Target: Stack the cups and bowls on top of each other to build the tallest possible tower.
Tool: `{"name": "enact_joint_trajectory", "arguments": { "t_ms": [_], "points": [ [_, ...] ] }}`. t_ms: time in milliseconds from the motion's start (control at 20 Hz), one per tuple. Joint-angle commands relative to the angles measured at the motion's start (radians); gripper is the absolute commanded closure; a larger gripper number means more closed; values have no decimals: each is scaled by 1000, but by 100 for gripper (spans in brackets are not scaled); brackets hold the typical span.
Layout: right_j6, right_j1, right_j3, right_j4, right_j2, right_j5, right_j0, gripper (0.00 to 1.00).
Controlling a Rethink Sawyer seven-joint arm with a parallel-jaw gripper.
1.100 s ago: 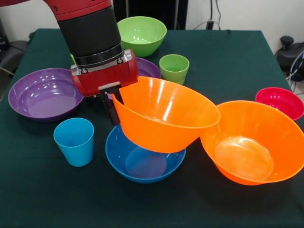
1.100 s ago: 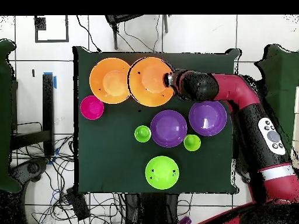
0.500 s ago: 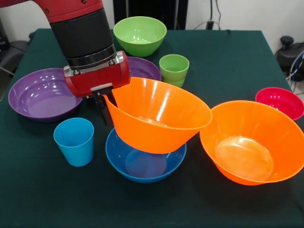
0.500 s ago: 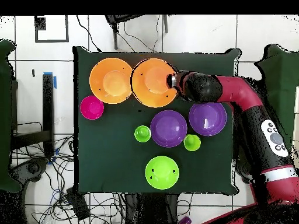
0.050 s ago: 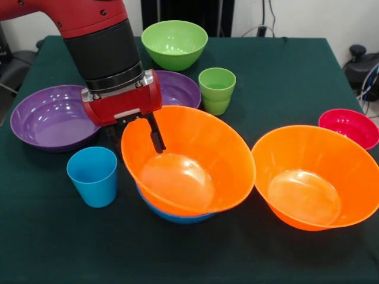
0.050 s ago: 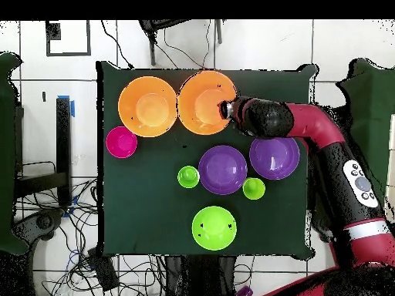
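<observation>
One big orange bowl (image 5: 189,163) (image 6: 204,104) rests nested in the blue bowl (image 5: 172,216), of which only a strip of rim shows. My gripper (image 5: 139,142) (image 6: 229,110) straddles the orange bowl's far left rim and stands open. One finger (image 5: 156,137) hangs inside the bowl, clear of its wall, and the other is hidden behind the rim. A second orange bowl (image 5: 314,177) (image 6: 146,106) sits beside this pair. The sky blue cup (image 5: 93,176) stands just left of them. A green cup (image 5: 217,89) stands behind.
Two purple bowls (image 5: 53,115) (image 5: 177,87) lie behind my gripper. A green bowl (image 5: 174,42) sits at the far edge, a small red bowl (image 5: 349,127) at the right edge. The overhead view shows two green cups (image 6: 188,176) (image 6: 254,188) flanking one purple bowl (image 6: 223,169).
The orange bowl hung tilted from my gripper above the blue bowl. It has come down and now sits tilted inside it, with my fingers spread off its rim.
</observation>
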Motion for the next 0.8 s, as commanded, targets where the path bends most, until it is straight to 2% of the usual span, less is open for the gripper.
{"name": "enact_joint_trajectory", "arguments": {
  "t_ms": [50,300,600,800],
  "points": [
    [-288,53,-30,-52,1,24,17,0],
    [-278,57,-19,-54,23,-23,10,0],
    [-249,39,-4,-44,19,-14,7,0],
    [-231,-72,75,13,52,49,-26,0]
  ]
}}
